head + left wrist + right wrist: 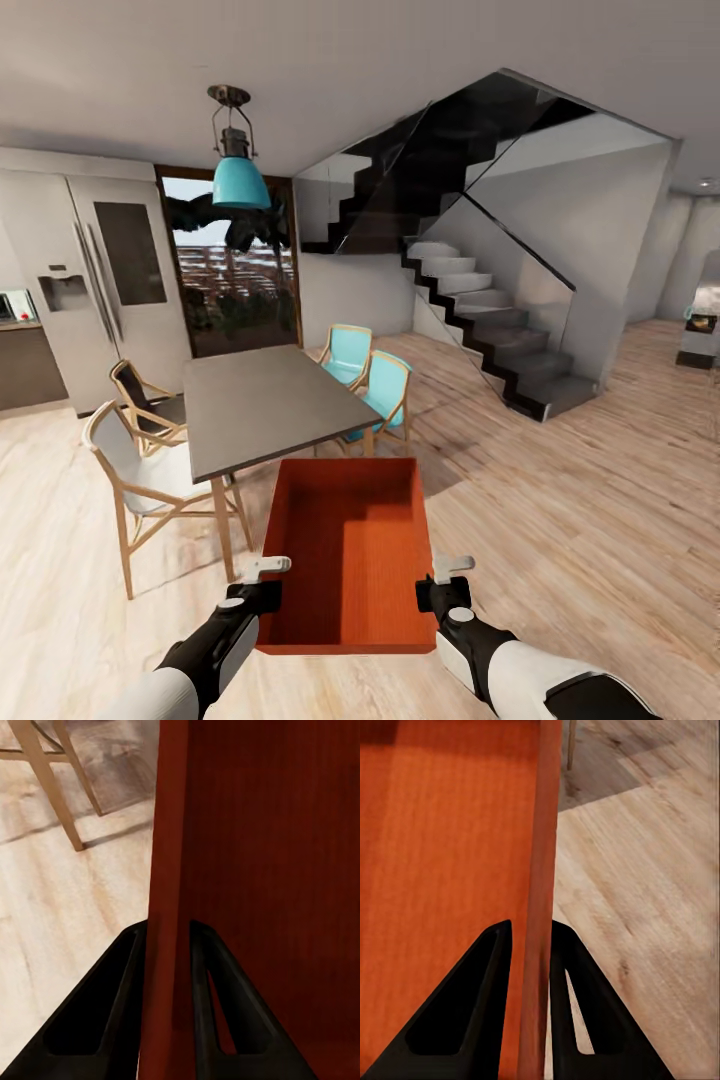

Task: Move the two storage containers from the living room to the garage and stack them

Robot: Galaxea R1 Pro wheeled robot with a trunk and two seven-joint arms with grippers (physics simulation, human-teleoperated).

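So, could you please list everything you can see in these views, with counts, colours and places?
storage container: one, orange-red, held between both grippers, front centre
dining table: one, grey top, ahead of the container
chairs: four; two turquoise on the table's far side, two wood-framed on its near left
pendant lamp: one, teal, above the table
fridge: one, silver, left wall
staircase: one, dark with pale treads, right of centre
floor: light wood planks
left gripper: black, clamped on the container's left wall
right gripper: black, clamped on its right wall
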